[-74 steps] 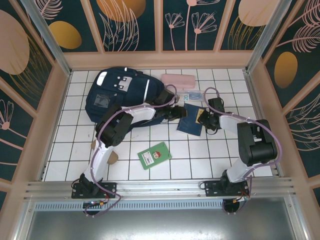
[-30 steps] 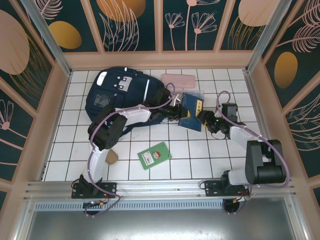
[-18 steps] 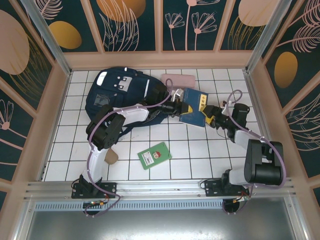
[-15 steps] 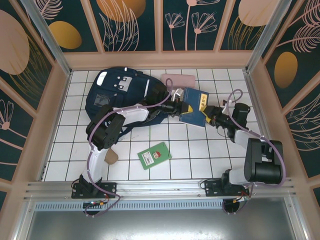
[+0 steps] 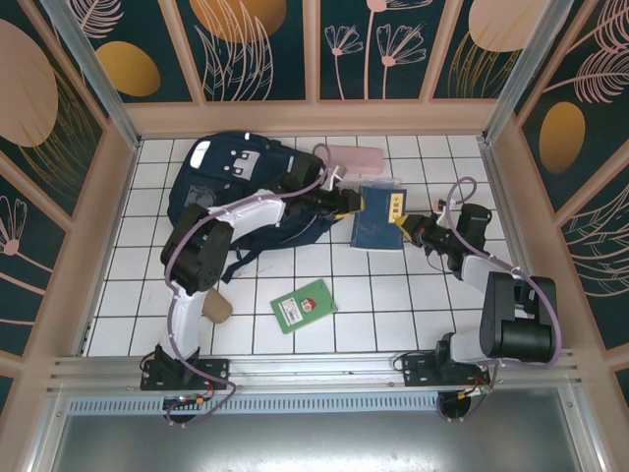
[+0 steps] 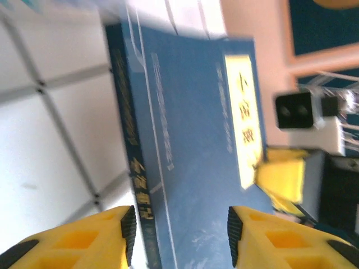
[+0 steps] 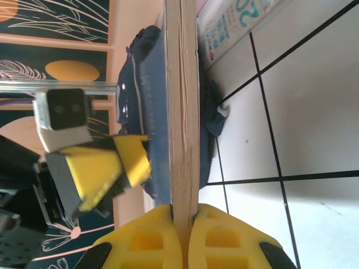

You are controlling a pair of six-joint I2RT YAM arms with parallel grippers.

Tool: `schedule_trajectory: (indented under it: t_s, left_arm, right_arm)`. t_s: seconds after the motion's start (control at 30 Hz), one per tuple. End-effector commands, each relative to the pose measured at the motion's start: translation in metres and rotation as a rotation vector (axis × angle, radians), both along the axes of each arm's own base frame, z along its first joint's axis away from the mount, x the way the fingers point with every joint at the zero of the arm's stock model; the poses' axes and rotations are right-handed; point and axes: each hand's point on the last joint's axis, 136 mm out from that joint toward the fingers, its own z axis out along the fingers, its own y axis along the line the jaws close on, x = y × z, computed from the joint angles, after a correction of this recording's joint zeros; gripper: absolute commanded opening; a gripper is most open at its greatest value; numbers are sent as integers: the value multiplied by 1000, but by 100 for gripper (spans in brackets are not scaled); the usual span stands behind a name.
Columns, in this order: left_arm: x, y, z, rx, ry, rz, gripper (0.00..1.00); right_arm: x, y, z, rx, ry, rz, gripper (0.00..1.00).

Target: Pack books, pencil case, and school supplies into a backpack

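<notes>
Right wrist view shows right fingers (image 7: 147, 241) pinching the navy book (image 7: 180, 112) edge-on.

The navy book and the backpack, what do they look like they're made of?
The navy book: paper pages, judging by the cream layered edge in the right wrist view. Its cover looks like smooth card with a slight sheen, possibly coated. The backpack: soft matte woven fabric, probably synthetic, since it slumps and creases. Its white stripes look like reflective tape.

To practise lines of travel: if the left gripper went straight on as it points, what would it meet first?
Probably the navy book, just ahead of the left gripper; depth is unclear.
</notes>
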Motion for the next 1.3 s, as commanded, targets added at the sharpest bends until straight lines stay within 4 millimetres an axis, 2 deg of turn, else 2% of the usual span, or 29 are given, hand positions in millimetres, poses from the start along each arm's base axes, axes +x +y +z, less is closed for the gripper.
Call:
schedule_trajectory:
  t_s: [0.0,0.13,0.27,0.4,0.6,0.67,0.7,0.8,0.87,1.03,1.27]
  left_arm:
    - [34,50,15,293,-205,154,50]
    - [60,101,-5,616,-281,297,52]
    - [75,132,-25,839,-330,337,61]
    - [83,145,-43,964,-344,336,62]
    - [79,143,-70,1015,-326,275,60]
    - [80,148,-73,1049,-326,279,48]
    - [81,149,-72,1058,-331,286,37]
    - [83,150,-59,1050,-349,307,10]
    - [86,149,-44,1025,-366,330,0]
    - [90,142,11,924,-420,382,0]
    - [91,143,81,756,-441,417,0]
  right_arm:
    - [6,-5,19,-60,-82,-17,0]
    - [5,-6,20,-81,-85,-29,0]
    - [4,-5,19,-83,-79,-28,0]
    - [5,-3,19,-82,-79,-21,0]
    - [7,4,21,-79,-82,-4,0]
    - [8,7,22,-76,-85,0,0]
    - [9,9,23,-74,-89,2,0]
    - [11,18,29,-62,-109,18,0]
    - [14,28,34,-51,-126,32,0]
    - [25,55,49,-25,-196,40,0]
    - [48,77,65,6,-262,19,0]
